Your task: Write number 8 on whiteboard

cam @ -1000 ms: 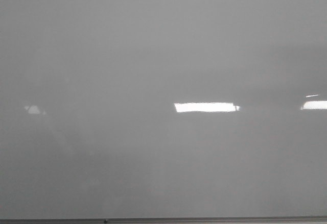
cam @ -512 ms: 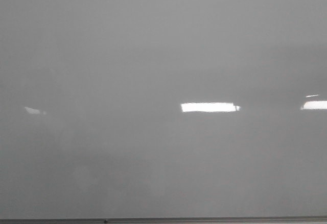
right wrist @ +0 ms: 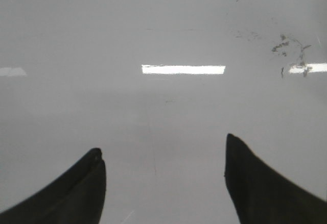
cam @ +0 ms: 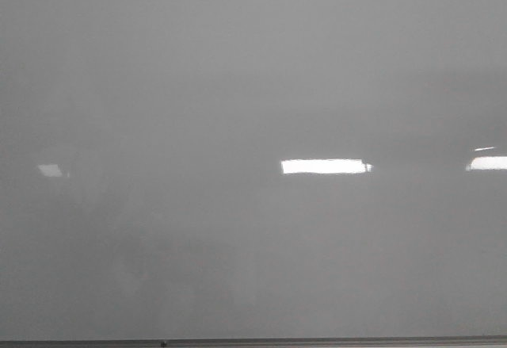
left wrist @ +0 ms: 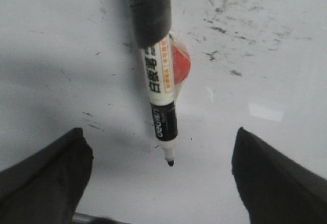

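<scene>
Left wrist view shows you the left gripper with its dark fingers spread wide and clamping nothing. A marker, taped in black at its upper end, points between them, its black tip just off or on the whiteboard; you cannot tell which. Your right gripper is likewise spread over bare board. Grey smudges mark the surface. No drawn 8 shows on the board, which fills the front view to its dark bottom edge.

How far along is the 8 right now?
Nothing written: the whiteboard shows only glare, no figure. In the left wrist view an uncapped marker lies between the open left gripper fingers, ungrasped. The right gripper is open, empty. Grasping and writing remain.
</scene>
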